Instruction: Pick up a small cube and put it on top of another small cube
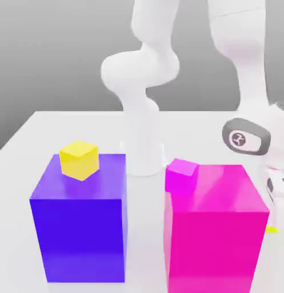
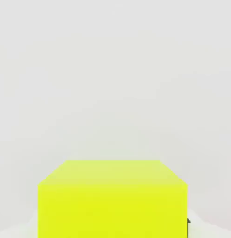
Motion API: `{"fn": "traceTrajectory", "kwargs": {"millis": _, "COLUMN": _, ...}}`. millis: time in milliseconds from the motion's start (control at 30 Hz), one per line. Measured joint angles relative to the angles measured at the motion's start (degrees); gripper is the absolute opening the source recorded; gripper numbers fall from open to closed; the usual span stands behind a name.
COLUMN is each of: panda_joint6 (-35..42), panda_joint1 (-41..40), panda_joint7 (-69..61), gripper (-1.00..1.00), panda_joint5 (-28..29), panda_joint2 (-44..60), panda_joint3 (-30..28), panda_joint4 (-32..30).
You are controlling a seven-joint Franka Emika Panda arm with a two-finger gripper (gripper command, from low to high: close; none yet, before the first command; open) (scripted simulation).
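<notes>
the small cube (image 2: 112,200) looks like flat matte lemon-yellow plastic, zero texture. The big purple cube (image 1: 81,223) and big magenta cube (image 1: 215,234) have a smooth, slightly glossy sheen on top. The arm (image 1: 141,74) is smooth white satin plastic, the table (image 1: 64,129) plain matte white.

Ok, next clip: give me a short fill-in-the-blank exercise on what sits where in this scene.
1. The golden-yellow small cube sits on top of the big ____ cube.
2. The small magenta cube rests on the big ____ cube.
3. Both big cubes stand on a ____ table.
4. In the hand view, the close-up cube is lemon-____.

Missing words: purple; magenta; white; yellow
</notes>
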State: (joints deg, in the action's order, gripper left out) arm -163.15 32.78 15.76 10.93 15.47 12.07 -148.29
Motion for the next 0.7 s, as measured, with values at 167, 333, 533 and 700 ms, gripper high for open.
{"fn": "traceTrajectory", "kwargs": {"millis": 167, "panda_joint6": 3.4, "panda_joint1": -0.9, "panda_joint7": -5.6, "gripper": -1.0, "panda_joint5": -1.4, "panda_joint2": -4.8, "panda_joint3": 1.5, "panda_joint4": 0.1}}
{"fn": "traceTrajectory", "kwargs": {"millis": 333, "panda_joint6": 2.2, "panda_joint1": -0.8, "panda_joint7": -9.4, "gripper": -1.0, "panda_joint5": 6.2, "panda_joint2": -3.2, "panda_joint3": -1.1, "panda_joint4": 4.3}}
{"fn": "traceTrajectory", "kwargs": {"millis": 533, "panda_joint6": 9.3, "panda_joint1": -5.5, "panda_joint7": -11.6, "gripper": -1.0, "panda_joint5": 5.2, "panda_joint2": -7.9, "panda_joint3": -5.8, "panda_joint4": 12.1}}
{"fn": "traceTrajectory", "kwargs": {"millis": 700, "panda_joint6": 18.2, "panda_joint1": -10.8, "panda_joint7": -9.9, "gripper": -1.0, "panda_joint5": -0.1, "panda_joint2": -13.7, "panda_joint3": -9.3, "panda_joint4": 17.6}}
